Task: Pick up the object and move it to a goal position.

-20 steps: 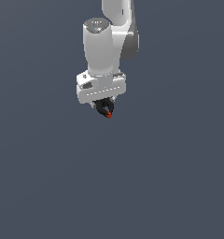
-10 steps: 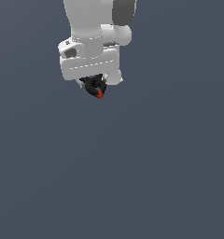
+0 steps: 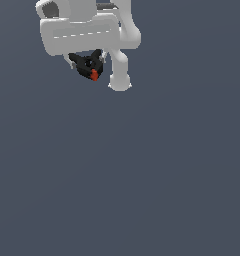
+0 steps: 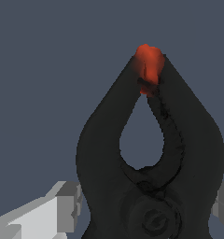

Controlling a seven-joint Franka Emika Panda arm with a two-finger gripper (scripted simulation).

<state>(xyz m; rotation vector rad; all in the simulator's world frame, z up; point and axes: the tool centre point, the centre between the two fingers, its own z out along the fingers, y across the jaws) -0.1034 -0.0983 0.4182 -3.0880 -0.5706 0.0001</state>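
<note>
Clamp [image 3: 89, 66], black with two curved arms meeting at a red-orange tip, held in end effector [image 3: 87, 62].

Only a plain dark grey-blue backdrop [image 3: 157, 180], flat & even in the ext. view and the wrist view alike; no edges, corners or markings visible on it.

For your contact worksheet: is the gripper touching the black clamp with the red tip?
Touching. In the wrist view the gripper has fingers pressed against the black clamp; in the exterior view it hangs held, off any surface.
</note>
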